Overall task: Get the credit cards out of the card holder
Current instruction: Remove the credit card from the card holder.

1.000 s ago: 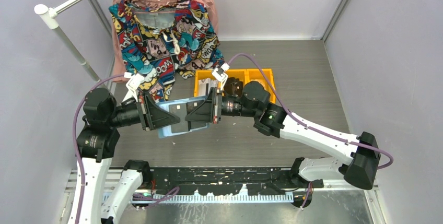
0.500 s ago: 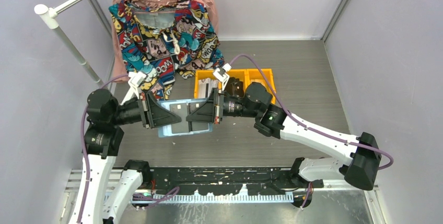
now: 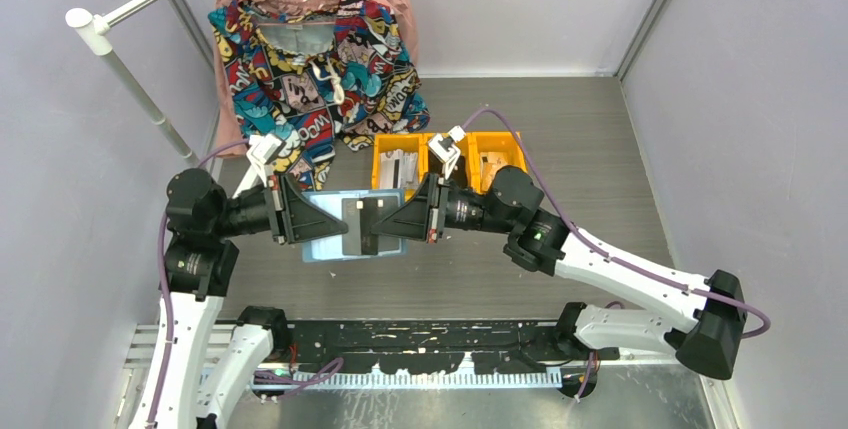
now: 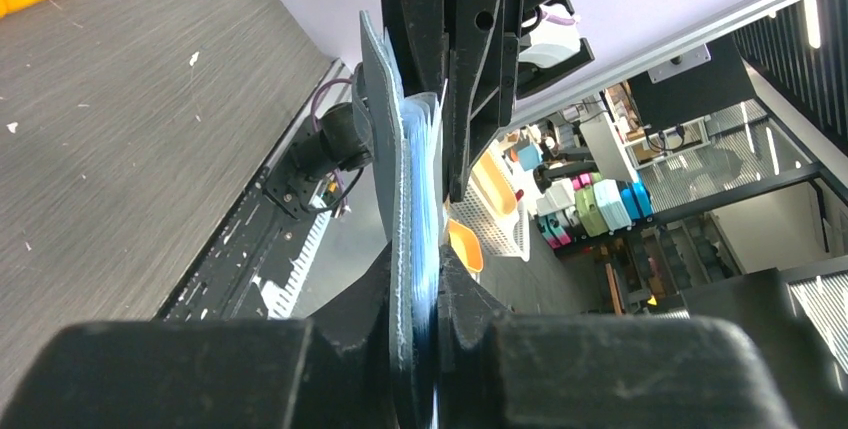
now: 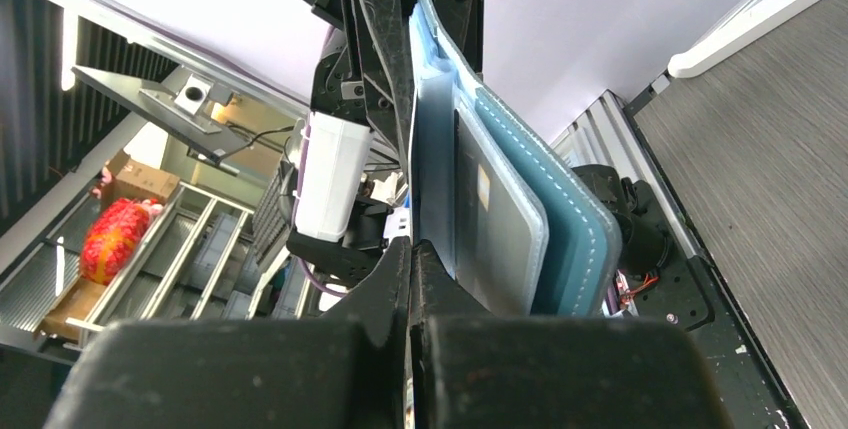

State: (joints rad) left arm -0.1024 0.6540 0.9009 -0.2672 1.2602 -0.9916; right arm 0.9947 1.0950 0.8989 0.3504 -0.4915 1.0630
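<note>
L gripper [image 3: 298,221] pinches left edge of small teal-blue folding card holder [image 3: 325,241], held open in air mid-scene w/ grey flat rectangular plastic card [image 3: 360,226] on its right half; R gripper [image 3: 385,227] pressed together there, grip on card unclear.

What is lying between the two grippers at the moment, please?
The open card holder spans the gap, held above the table. The left gripper clamps one edge and the right gripper is shut at the cards. The top view shows this best.
</note>
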